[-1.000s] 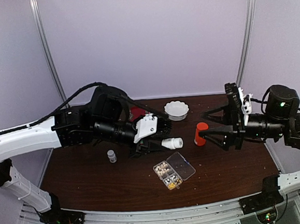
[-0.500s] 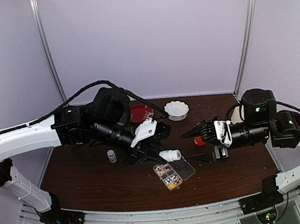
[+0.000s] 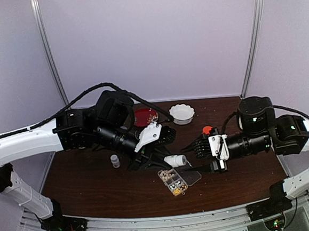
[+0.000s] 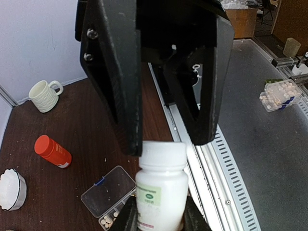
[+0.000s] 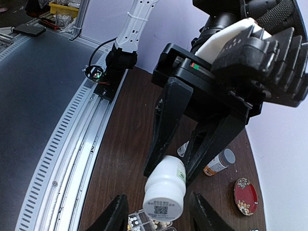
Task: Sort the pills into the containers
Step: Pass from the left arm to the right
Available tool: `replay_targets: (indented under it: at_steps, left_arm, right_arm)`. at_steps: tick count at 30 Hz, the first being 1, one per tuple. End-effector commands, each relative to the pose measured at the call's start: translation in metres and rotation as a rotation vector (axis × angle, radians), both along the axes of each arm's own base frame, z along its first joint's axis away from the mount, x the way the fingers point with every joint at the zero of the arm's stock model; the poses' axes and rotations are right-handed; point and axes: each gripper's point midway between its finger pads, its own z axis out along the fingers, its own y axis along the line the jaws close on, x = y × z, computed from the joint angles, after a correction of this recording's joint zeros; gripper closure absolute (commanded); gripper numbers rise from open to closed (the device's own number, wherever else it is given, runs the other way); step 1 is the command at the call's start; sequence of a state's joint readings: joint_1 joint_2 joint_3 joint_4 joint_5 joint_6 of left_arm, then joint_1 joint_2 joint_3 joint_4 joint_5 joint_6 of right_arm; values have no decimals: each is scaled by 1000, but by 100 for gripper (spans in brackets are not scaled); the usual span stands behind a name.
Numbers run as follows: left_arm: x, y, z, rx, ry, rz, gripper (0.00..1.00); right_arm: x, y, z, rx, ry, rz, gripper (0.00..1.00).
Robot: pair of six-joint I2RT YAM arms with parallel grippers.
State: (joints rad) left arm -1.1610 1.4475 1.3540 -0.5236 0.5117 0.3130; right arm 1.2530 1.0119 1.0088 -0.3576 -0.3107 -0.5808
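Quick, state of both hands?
Left hand: closed on the white bottle.
Right hand: open, straddling that bottle's cap, not visibly gripping it.

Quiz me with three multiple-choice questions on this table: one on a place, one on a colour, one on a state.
1. Where is the white plastic bottle?
A. lying on the floor
B. between the fingers of the left gripper
C. standing alone on the table

2. What colour is the small round dish beside the white scalloped bowl?
A. red
B. blue
C. green

3. The lid of the clear plastic pill box is:
A. shut
B. open
C. missing

Answers: B, the left wrist view shows it clamped; A, it shows red from above; B, the lid lies flat beside the cells.
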Motion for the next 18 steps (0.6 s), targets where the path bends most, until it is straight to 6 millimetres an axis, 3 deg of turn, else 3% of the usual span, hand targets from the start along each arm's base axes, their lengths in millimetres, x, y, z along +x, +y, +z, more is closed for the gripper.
replay_targets:
  at_steps: [1, 12, 18]
  left_arm:
    - [0, -4, 10, -48, -1, -6, 100]
    - [0, -4, 9, -47, 3, -5, 100]
    - [0, -4, 8, -47, 7, -6, 100]
  right_arm:
    - [3, 2, 10, 19, -21, -22, 57]
    - [6, 6, 9, 17, -18, -35, 59]
    - [8, 7, 7, 12, -15, -45, 68]
